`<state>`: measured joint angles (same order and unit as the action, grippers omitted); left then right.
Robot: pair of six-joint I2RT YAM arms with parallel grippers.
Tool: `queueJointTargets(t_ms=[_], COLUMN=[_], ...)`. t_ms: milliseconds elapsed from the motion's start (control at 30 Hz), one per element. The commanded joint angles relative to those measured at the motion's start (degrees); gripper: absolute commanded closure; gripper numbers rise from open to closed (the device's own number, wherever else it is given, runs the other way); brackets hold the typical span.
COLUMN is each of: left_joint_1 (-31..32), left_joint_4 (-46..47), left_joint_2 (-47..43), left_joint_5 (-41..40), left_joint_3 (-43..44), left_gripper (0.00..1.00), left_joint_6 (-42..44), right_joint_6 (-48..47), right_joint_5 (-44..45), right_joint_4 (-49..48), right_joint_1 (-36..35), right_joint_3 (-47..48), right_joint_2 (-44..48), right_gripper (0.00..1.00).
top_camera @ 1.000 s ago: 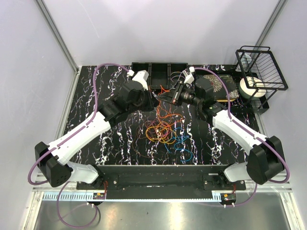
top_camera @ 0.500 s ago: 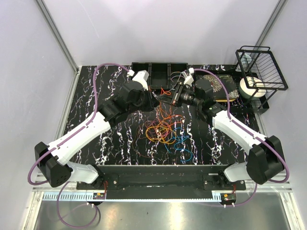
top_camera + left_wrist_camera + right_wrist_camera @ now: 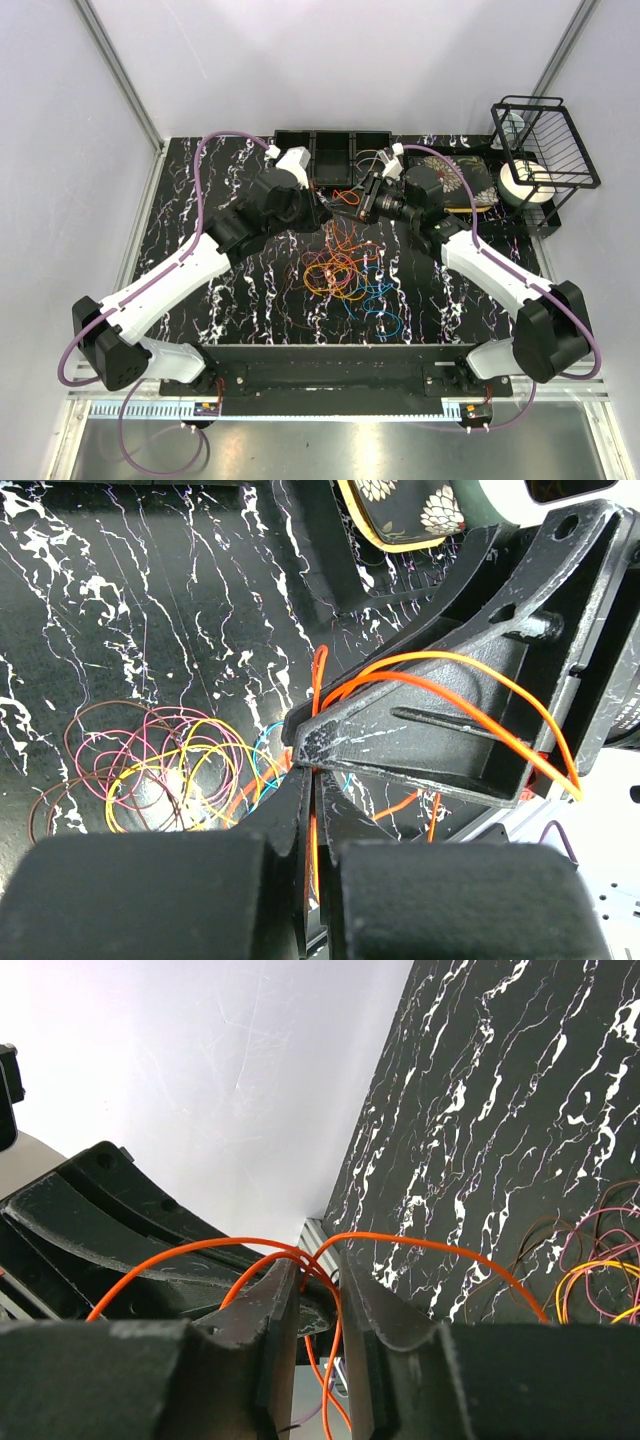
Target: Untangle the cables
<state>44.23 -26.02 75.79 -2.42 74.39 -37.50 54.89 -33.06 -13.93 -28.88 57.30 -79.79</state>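
Top view: left pincer (image 3: 326, 208) and right pincer (image 3: 358, 198) sit tip to tip above the far side of the surface (image 3: 200, 200). The orange cable (image 3: 344, 196) is strung between them, with the other cables (image 3: 338, 270) heaped mid-surface.

Left wrist: left pincer (image 3: 312, 780) is pressed together on the orange cable (image 3: 450, 676) — hold that firm.

Right wrist: right pincer (image 3: 320, 1295) is slightly spread, the strand running loosely through the gap. My take — back the right arm off slowly so the loop slips free without snagging.
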Motion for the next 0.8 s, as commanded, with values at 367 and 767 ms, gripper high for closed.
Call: queueJointTargets(t_ms=[367,767], left_joint_1=[0.60,0.68], left_joint_4=[3.87,1.94], left_joint_2=[0.24,-0.20], left_joint_5=[0.13,-0.75], left_joint_3=[-0.03,-0.39], left_gripper=[1.00,0.49], left_joint_6=[2.07,2.43], right_joint_6=[2.06,0.30], right_joint_5=[-3.24,-1.40], right_joint_4=[-5.40,-3.30], right_joint_1=[-0.38,-0.30], right_joint_3=[-0.17,-0.17], right_joint_2=[-1.34,-0.19], right_gripper=[0.84,1.00])
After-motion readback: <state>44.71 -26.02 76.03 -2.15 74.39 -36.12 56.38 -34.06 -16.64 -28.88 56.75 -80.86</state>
